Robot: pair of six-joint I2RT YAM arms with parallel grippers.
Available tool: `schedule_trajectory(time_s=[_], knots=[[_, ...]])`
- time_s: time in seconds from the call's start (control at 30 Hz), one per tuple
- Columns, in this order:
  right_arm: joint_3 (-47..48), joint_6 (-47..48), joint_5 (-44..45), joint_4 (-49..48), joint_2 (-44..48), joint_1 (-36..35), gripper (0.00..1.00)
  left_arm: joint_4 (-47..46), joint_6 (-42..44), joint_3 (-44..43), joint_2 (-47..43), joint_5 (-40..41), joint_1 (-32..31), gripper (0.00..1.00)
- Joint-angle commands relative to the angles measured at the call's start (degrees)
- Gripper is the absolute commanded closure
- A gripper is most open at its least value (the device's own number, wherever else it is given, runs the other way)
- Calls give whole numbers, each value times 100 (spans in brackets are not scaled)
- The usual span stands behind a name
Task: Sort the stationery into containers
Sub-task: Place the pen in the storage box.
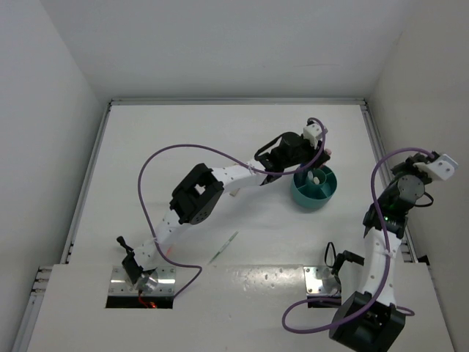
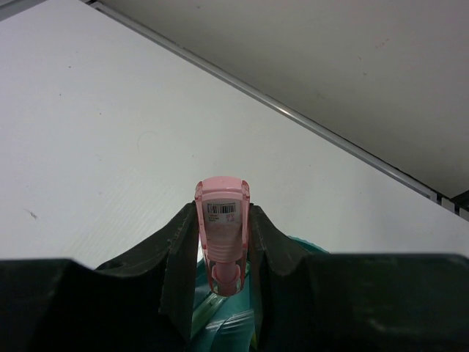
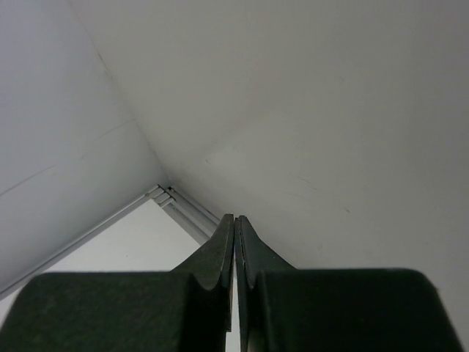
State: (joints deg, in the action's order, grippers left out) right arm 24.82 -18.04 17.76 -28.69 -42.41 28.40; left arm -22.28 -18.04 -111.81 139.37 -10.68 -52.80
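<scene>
My left gripper [image 2: 222,213] is shut on a stubby pink marker [image 2: 222,220], which stands upright between the fingers with its barcode label facing the camera. Directly below it is the round teal cup [image 2: 220,326]; teal divider walls stand inside, partly hidden. From above, the left gripper [image 1: 315,160] hangs over the far rim of the cup [image 1: 326,192], which holds a small pale item [image 1: 316,177] in one compartment. A thin green pen [image 1: 223,248] lies on the table near the front. My right gripper [image 3: 234,220] is shut and holds nothing.
The right arm [image 1: 381,227] is raised at the table's right edge, its gripper [image 1: 407,167] near the side wall. A metal rail [image 2: 308,121] borders the table's far edge. Purple cables loop over both arms.
</scene>
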Motion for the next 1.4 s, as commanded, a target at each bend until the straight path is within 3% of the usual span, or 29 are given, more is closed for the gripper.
schedule_trajectory(time_s=[0.0, 0.37, 0.8, 0.9, 1.03, 1.07, 1.1, 1.13, 1.17, 1.2, 1.23, 1.27, 1.3, 1.37], knots=[[49, -147, -105, -181, 5, 78, 100, 250, 55, -148, -296, -66, -29, 67], [49, -200, -106, -128, 5, 183, 100, 304, 108, -148, -463, -119, -81, 56], [49, -252, -211, -76, 58, 236, 100, 356, 222, -95, -885, -119, -135, 56], [49, -200, -456, 47, 110, 289, 92, 295, 284, -156, -1148, -119, -187, 56], [154, 281, -1272, 266, 303, 289, 57, 347, 284, -105, -1640, 144, -187, 59], [155, 458, -2075, 372, 304, 289, 50, 434, 179, -9, -1789, 580, -187, 64], [329, 660, -2597, 529, 304, 289, 44, 557, 48, 123, -1965, 915, -187, 78], [426, 905, -3202, 957, 304, 289, 35, 950, -354, 298, -2384, 1275, -135, 85], [680, 1369, -4496, 1240, 252, 289, 35, 1171, -593, 744, -2623, 1922, 5, 100], [839, 1661, -5257, 1556, 155, 289, 38, 1400, -839, 1018, -2860, 2234, 84, 100], [1023, 1977, -5944, 2342, -159, 236, 71, 1898, -1233, 1308, -3115, 2541, 172, 100], [1208, 2537, -6934, 2750, -353, 88, 90, 2112, -1324, 1946, -3675, 2814, 260, 100], [1558, 2769, -7396, 3129, -538, 86, 100, 2279, -1325, 2300, -3967, 3269, 400, 100], [2033, 3216, -8143, 4113, -933, -61, 98, 2973, -1429, 2942, -4574, 3737, 524, 99]])
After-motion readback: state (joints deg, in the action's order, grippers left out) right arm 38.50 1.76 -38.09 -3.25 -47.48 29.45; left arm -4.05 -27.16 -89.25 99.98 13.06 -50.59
